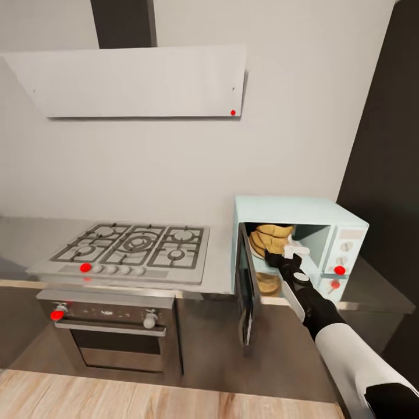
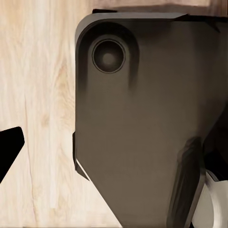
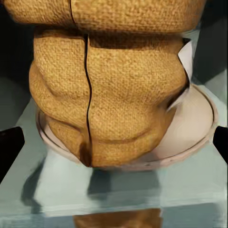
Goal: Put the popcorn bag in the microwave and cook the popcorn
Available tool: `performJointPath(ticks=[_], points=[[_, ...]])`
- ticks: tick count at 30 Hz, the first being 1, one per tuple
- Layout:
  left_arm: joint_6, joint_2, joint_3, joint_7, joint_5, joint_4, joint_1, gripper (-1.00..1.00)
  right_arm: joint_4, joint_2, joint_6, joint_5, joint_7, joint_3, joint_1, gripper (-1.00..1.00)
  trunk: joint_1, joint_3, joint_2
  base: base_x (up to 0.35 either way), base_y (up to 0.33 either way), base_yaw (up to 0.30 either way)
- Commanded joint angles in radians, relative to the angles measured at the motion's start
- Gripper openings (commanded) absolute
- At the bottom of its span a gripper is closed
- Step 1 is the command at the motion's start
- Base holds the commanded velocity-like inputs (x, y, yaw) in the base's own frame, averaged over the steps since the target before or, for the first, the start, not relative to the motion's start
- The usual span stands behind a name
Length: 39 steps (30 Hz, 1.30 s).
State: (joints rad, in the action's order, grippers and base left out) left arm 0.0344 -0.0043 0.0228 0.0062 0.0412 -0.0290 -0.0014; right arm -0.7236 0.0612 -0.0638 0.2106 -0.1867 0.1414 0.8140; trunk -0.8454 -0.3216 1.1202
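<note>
step: bag's going into the microwave [image 1: 299, 247], and it looks basically in, so I reckon what's left is backing out.
popcorn bag [image 3: 109, 90]: inside the microwave cavity, sitting on the round pale turntable [image 3: 190, 128], a bit off to one side of the plate rather than dead centre.
right claw [image 1: 285, 251]: reaching in through the open door [image 1: 247, 291], right up against the bag. From the wrist view my dark fingertips [image 3: 9, 147] sit wide on either side of the bag, so I'd say the claw is apart, not squeezing it.
left claw [image 2: 7, 152]: hanging low over the wood floor [image 2: 38, 95] next to my own dark base; can't tell if it's apart or together from one tip.
how to do it well: pull straight back so I don't drag the bag off the plate, clear the door edge, then swing the door shut before touching the knobs.
counter [image 1: 221, 273]: grey and shiny, microwave stands on it just beside the gas hob [image 1: 131, 244].
room: pale wall, flat hood [image 1: 139, 81] over the hob, oven [image 1: 110, 331] underneath, tall dark cabinet on the far side of the microwave.
</note>
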Motion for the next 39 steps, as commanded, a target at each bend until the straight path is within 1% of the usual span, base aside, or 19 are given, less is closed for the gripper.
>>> performJointPath(ticks=[1, 15, 20, 21, 22, 23, 25, 26, 28, 29, 30, 33, 36, 38, 39], points=[[0.002, 0.000, 0.002, 0.001, 0.005, 0.000, 0.000, 1.00, -0.002, 0.002, -0.005, 0.008, -0.010, 0.007, 0.001, 1.00, 0.001, -0.001, 0.001, -0.345, 0.000, 0.000], [0.001, 0.000, 0.000, 0.001, 0.005, 0.000, 0.000, 1.00, -0.002, 0.002, -0.015, 0.008, -0.011, 0.008, 0.001, 1.00, 0.001, -0.001, 0.001, -0.346, 0.000, 0.000], [0.000, 0.000, 0.000, 0.001, 0.005, 0.000, 0.000, 1.00, 0.026, 0.003, -0.018, 0.009, -0.010, 0.009, 0.001, 1.00, 0.001, -0.001, 0.001, -0.346, 0.000, 0.000], [0.000, 0.000, 0.000, 0.001, 0.005, 0.000, 0.000, 1.00, 0.028, 0.008, -0.024, 0.009, -0.010, 0.009, 0.001, 1.00, 0.001, -0.001, 0.001, -0.346, 0.000, 0.000], [0.000, 0.000, 0.000, 0.002, 0.005, 0.000, 0.000, 1.00, 0.029, 0.020, -0.038, 0.009, -0.010, 0.009, 0.001, 1.00, 0.001, -0.001, 0.001, -0.346, 0.000, 0.000], [0.001, 0.000, 0.000, 0.002, 0.005, 0.000, 0.000, 1.00, 0.028, 0.040, -0.070, 0.008, -0.009, 0.010, 0.001, 1.00, 0.001, -0.001, 0.001, -0.346, 0.000, 0.000], [0.001, 0.001, 0.001, 0.002, 0.005, 0.000, 0.000, 1.00, 0.029, 0.063, -0.136, 0.009, -0.008, 0.010, 0.001, 1.00, 0.001, -0.001, 0.001, -0.346, 0.000, 0.000], [0.001, 0.001, 0.001, 0.003, 0.005, 0.000, 0.000, 1.00, 0.037, 0.069, -0.165, 0.009, -0.008, 0.009, 0.000, 1.00, 0.001, -0.001, 0.001, -0.346, 0.000, 0.000], [0.001, 0.000, 0.002, 0.003, 0.005, 0.000, 0.000, 1.00, 0.050, 0.073, -0.189, 0.009, -0.009, 0.009, -0.009, 1.00, 0.001, -0.001, 0.001, -0.346, 0.000, 0.000], [0.001, 0.000, 0.001, 0.003, 0.005, 0.000, 0.000, 1.00, 0.088, 0.088, -0.200, 0.009, -0.009, 0.009, -0.053, 1.00, 0.001, -0.001, 0.001, -0.346, 0.000, 0.000], [0.001, 0.000, 0.001, 0.003, 0.005, 0.000, 0.000, 1.00, 0.109, 0.096, -0.198, 0.009, -0.009, 0.009, -0.076, 1.00, 0.001, -0.001, 0.001, -0.346, 0.000, 0.000], [0.001, 0.000, 0.001, 0.003, 0.005, 0.000, 0.000, 1.00, 0.212, 0.109, -0.193, 0.010, -0.007, 0.009, -0.121, 1.00, 0.001, -0.001, 0.001, -0.346, 0.000, 0.000], [0.002, 0.001, 0.002, 0.003, 0.005, 0.000, 0.000, 1.00, 0.434, 0.109, -0.187, 0.008, -0.005, 0.010, -0.136, 1.00, 0.001, -0.001, 0.001, -0.346, 0.000, 0.000], [0.002, 0.000, 0.002, 0.002, 0.005, 0.000, 0.000, 1.00, 0.558, 0.102, -0.157, 0.008, -0.003, 0.011, -0.138, 1.00, 0.001, -0.001, 0.001, -0.346, 0.000, 0.000], [0.002, 0.000, 0.002, 0.002, 0.005, 0.000, 0.000, 1.00, 0.642, 0.096, -0.123, 0.008, -0.001, 0.011, -0.139, 1.00, 0.001, -0.001, 0.001, -0.346, 0.000, 0.000]])
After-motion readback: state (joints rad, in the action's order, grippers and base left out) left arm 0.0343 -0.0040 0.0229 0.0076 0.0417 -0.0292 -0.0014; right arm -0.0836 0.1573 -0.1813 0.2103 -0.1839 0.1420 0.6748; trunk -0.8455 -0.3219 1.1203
